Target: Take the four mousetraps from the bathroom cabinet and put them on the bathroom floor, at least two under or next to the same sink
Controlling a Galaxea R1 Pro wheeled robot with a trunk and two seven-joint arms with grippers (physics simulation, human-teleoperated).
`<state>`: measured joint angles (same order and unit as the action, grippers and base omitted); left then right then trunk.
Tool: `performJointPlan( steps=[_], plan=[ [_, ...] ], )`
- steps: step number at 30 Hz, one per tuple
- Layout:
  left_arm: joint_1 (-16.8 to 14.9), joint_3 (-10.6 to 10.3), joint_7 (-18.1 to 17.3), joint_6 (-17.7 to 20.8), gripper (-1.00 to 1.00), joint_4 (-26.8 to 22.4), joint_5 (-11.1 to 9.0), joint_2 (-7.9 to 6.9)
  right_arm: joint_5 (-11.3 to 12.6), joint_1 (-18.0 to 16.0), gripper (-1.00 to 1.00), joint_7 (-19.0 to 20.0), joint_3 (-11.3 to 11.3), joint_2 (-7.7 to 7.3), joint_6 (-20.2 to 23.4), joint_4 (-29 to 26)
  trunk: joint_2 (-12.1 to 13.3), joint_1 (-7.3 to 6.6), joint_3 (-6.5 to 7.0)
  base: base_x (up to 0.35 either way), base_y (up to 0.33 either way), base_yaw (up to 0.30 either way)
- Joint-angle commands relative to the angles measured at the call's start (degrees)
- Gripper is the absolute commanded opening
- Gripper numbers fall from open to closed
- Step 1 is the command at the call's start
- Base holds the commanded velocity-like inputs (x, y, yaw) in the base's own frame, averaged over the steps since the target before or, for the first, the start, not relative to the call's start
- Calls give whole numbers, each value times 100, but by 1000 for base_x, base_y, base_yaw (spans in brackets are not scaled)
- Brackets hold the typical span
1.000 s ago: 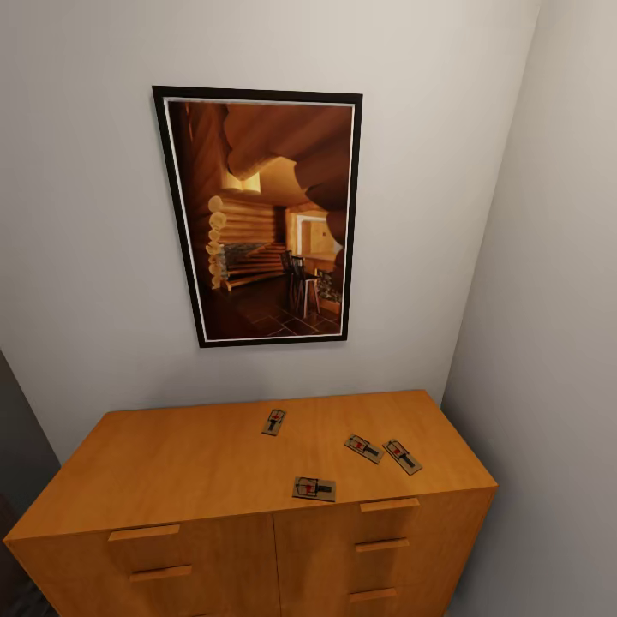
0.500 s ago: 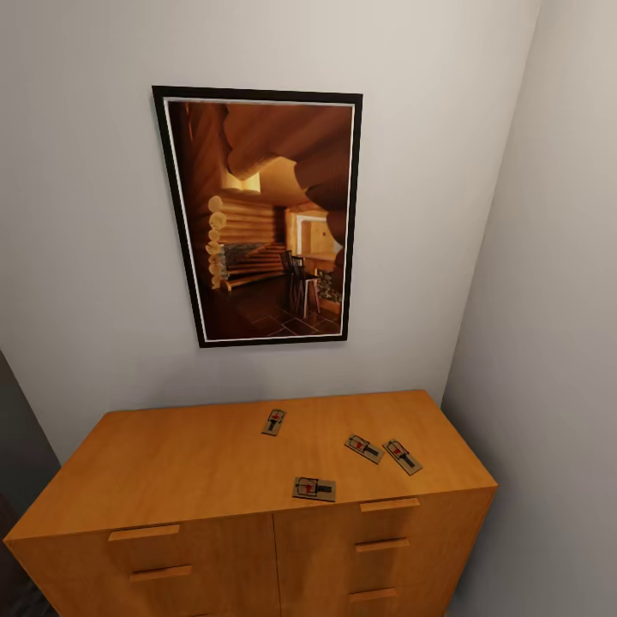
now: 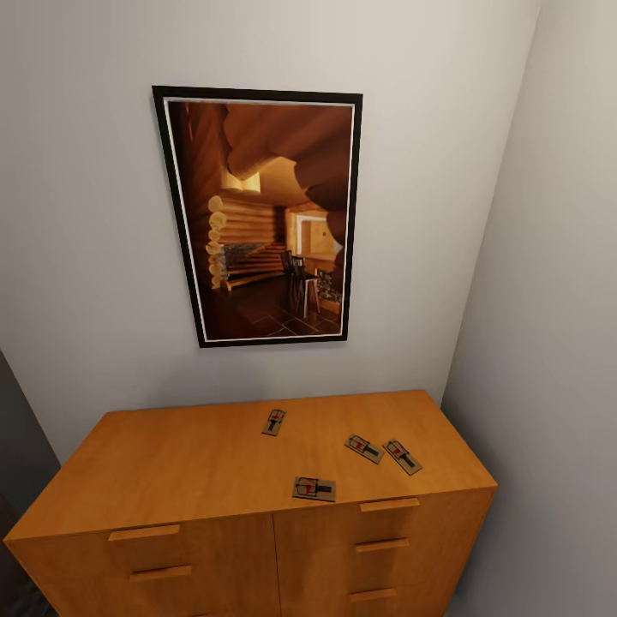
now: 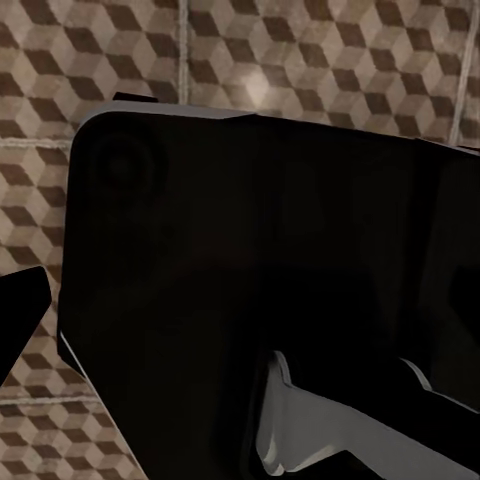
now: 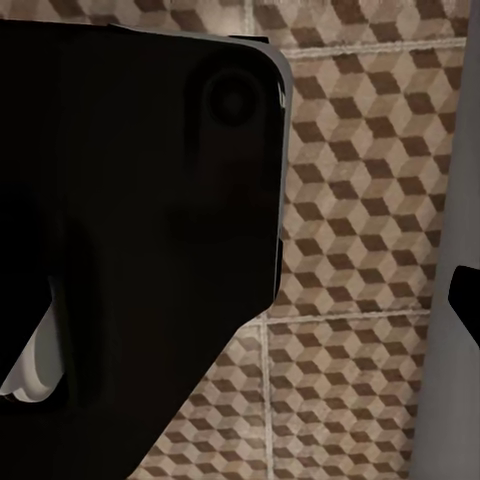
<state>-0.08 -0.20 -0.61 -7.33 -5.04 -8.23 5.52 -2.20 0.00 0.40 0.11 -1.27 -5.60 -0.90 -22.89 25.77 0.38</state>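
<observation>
Wrist views face the bathroom floor (image 4: 300,50) past dark robot bodywork; jaws' state unreadable.

Left arm: wrist pointed down toward six o'clock, one dark fingertip (image 4: 20,305) showing (finger spread indeterminate). Right arm: likewise down, one dark fingertip (image 5: 466,300) showing, spread indeterminate.

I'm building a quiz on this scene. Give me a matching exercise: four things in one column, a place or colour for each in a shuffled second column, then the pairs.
1. mousetraps
2. picture
3. cabinet
4. floor

A. hangs on the wall
B. cube-patterned tiles
C. lie on the cabinet top
D. orange-brown wood with drawer handles

Pairs: 1-C, 2-A, 3-D, 4-B
</observation>
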Motion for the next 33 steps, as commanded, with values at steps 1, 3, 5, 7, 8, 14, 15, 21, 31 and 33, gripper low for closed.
performJointPlan(
  steps=[1, 3, 5, 7, 8, 14, 15, 21, 31, 33],
  plan=[
    [-1, -6, -7, -17, 100, 4, -48, 3, -23, 0, 100, 4, -2, 0, -16, 2, -3, 2, -1, 0, 0, 0],
    [-1, -6, -8, -16, 100, 4, -47, 4, -25, 0, 100, 4, -2, 1, -21, 2, -3, 2, -1, 0, 0, 0],
    [-1, -6, -8, -15, 100, 4, -47, 6, -25, 0, 100, 1, -2, 4, -27, 2, -3, 2, -1, 0, 0, 0],
    [-1, -6, -9, -15, 100, 2, -47, 9, -26, 0, 100, -8, 2, 8, -37, 2, -3, 2, -1, 0, 0, 0],
    [-1, -6, -9, -15, 100, 2, -47, 7, -26, 0, 100, -11, 1, 9, -39, 2, -3, 2, -1, 0, 0, 0],
    [-1, -5, -9, -14, 100, 3, -47, 5, -26, 0, 100, -21, -1, 12, -43, 2, -3, 2, -1, 0, 0, 0],
    [-8, 4, 12, 19, 100, 36, -14, -29, -33, 7, 100, 3, 26, 30, -10, 36, -3, 2, -1, 0, 0, 0],
    [-9, 3, 5, -38, 100, 7, -16, -61, -64, 8, 100, 3, 37, 20, 22, 73, -3, 2, -1, 0, 0, 0],
    [-10, 4, 0, -89, 100, -28, -73, -165, -54, 8, 100, -4, 34, 21, -48, 64, -3, 2, -1, 0, 0, 0],
    [-10, 4, 0, -90, 100, -28, -76, -197, -54, 9, 100, -7, 34, 21, -50, 64, -3, 2, -1, 0, 0, 0]
  ],
)
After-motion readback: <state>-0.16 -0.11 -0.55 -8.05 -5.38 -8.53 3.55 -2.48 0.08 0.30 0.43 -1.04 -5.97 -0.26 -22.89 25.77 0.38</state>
